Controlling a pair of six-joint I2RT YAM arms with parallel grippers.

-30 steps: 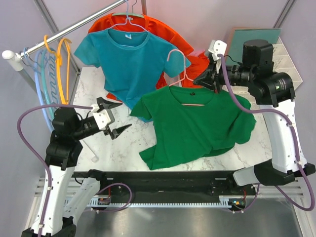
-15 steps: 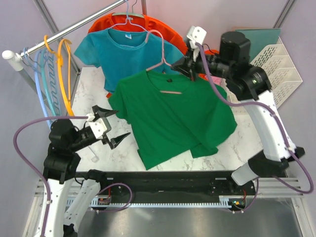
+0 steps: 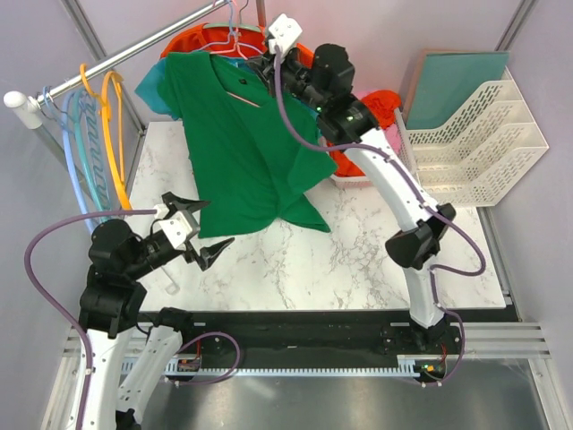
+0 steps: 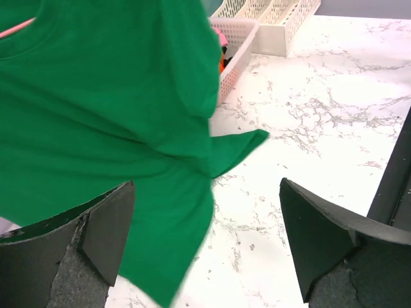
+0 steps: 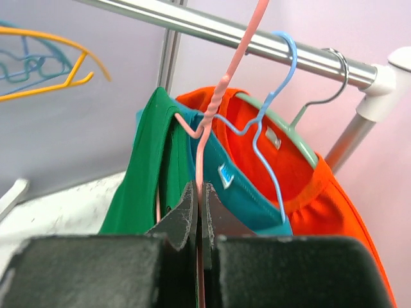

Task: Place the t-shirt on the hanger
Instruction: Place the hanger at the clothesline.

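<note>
While aloft at the rail point(image 5: 192, 25), one t-shirt point(image 3: 251, 152) on one hanger point(image 5: 220, 86)

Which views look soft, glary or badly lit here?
Top view: even light, t-shirt sharp. Left wrist: t-shirt hem slightly soft. Right wrist: right gripper dark and blurred up close, glare streak along the rail, hanger sharp.

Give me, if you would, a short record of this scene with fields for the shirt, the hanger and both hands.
t-shirt: green, hanging from the hanger, in front of the teal t-shirt
hanger: pink wire, hook raised by the rail; cannot tell whether it is hooked on
right hand: shut on the hanger's shoulder
left hand: open, empty, well above the table
task stage: shirt appears to be on the hanger
</note>
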